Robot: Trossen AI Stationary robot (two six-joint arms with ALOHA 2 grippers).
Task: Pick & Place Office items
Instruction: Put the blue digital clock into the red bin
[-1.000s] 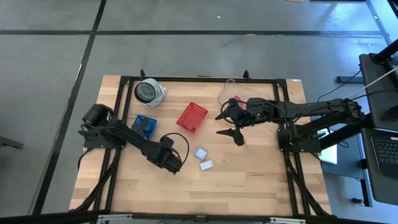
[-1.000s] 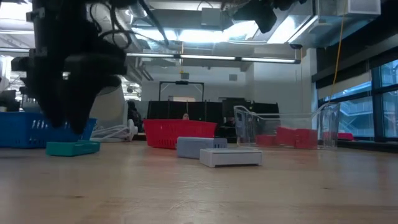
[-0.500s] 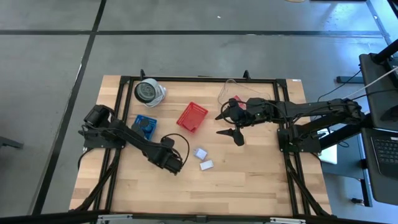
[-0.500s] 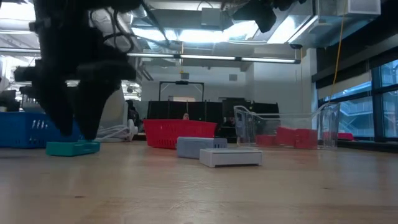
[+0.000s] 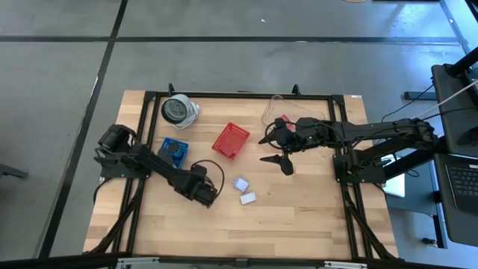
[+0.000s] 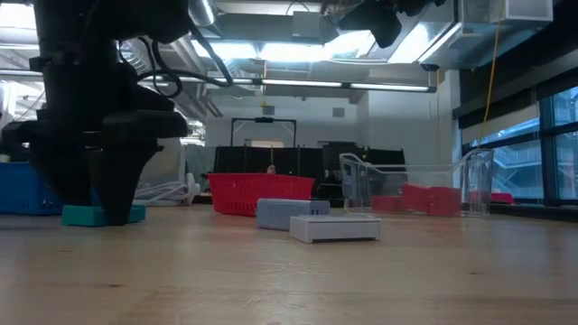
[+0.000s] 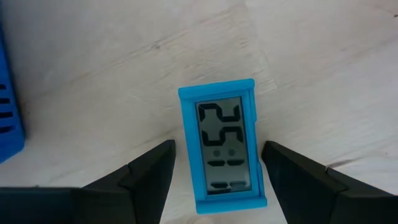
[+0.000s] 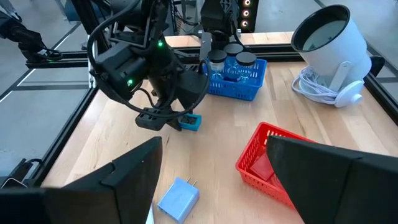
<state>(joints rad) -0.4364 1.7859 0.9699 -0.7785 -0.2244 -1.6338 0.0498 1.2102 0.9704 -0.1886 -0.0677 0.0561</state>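
Observation:
A teal digital clock (image 7: pixel 224 146) lies flat on the wood, display up, near the blue tray. My left gripper (image 7: pixel 217 144) points down over it, open, one finger on each long side; I cannot tell whether they touch it. In the low view its fingers (image 6: pixel 90 194) reach down to the table around the teal clock (image 6: pixel 77 215). A pale-blue rectangle (image 5: pixel 240 184) and a white rectangle (image 5: pixel 248 198) lie flat at the table's middle. My right gripper (image 5: pixel 274 152) hangs open and high over the right half, holding nothing.
A red mesh basket (image 5: pixel 230 140) stands at the middle far side. Left of it a blue tray (image 5: pixel 174 152) holds black-lidded jars. A white round device (image 5: pixel 179 110) sits at the far left. A clear container (image 6: pixel 415 191) with red blocks stands at the far right.
My left gripper has sunk straight down over the teal clock. Its fingers, above the clock a second ago, now reach the table on either side of it. The clock has stayed where it was.

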